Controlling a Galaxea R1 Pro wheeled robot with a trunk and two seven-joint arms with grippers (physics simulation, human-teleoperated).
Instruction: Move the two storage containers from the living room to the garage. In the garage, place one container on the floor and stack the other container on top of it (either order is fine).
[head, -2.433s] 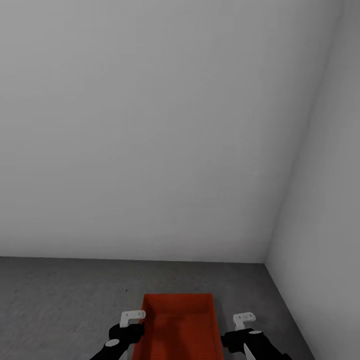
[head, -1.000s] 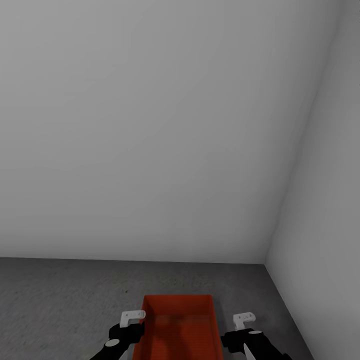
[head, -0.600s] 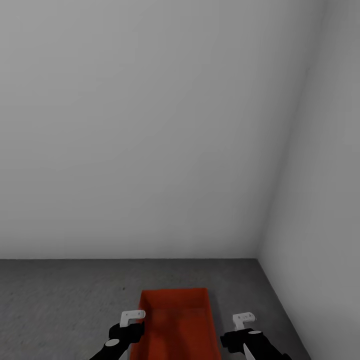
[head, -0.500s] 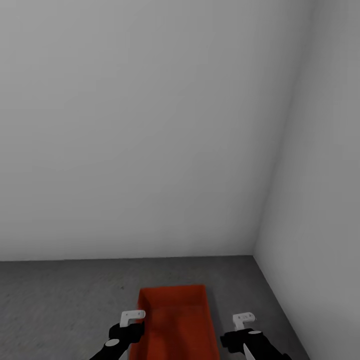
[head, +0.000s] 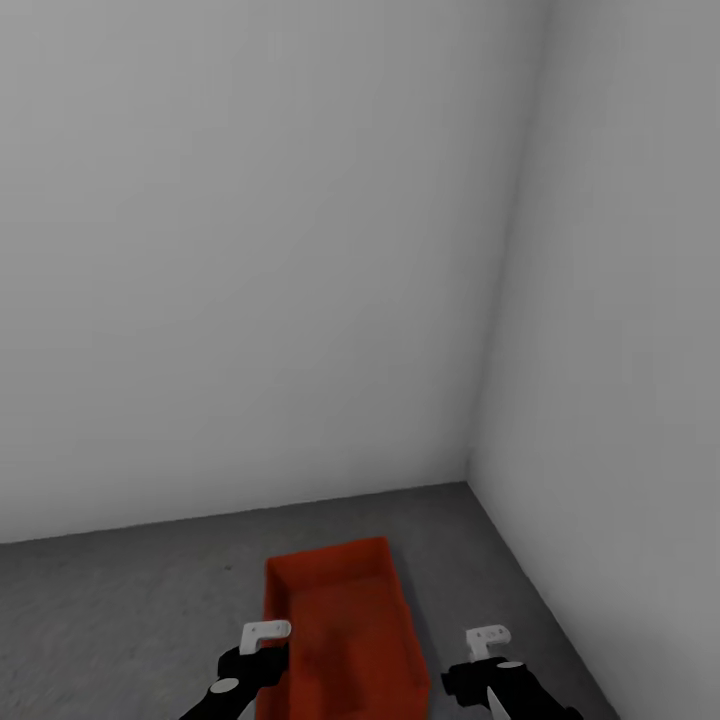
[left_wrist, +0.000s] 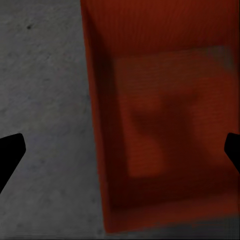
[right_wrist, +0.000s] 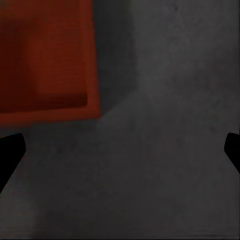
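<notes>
Head view, looking down into a corner of the garage: both black forearms reach forward at the nearest edge of the picture, each ending in a white bracket. The left gripper (head: 262, 640) hangs just above the near left rim of a red-orange storage container (head: 340, 625); the right gripper (head: 487, 645) hangs beside the container's right side, clear of it, over the floor (head: 120, 620). The arms are cut off at the picture's edge, so elbows and shoulders cannot be made out.

From the left wrist camera, two black fingertips (left_wrist: 10, 155) stand wide apart at opposite edges, with the container's wall (left_wrist: 97, 125) and open inside (left_wrist: 165, 115) below and between them, nothing clamped. From the right wrist camera, the fingertips (right_wrist: 10, 152) are likewise spread wide, holding nothing, over bare grey concrete (right_wrist: 165, 165), with one corner of the container (right_wrist: 50, 65) off to one side.

The container sits on the speckled dark grey floor, its long sides running away from the robot, its near end cut off by the picture's edge. Beyond its far end, the floor meets two plain white walls (head: 250, 250) joining in a corner to the container's far right.
</notes>
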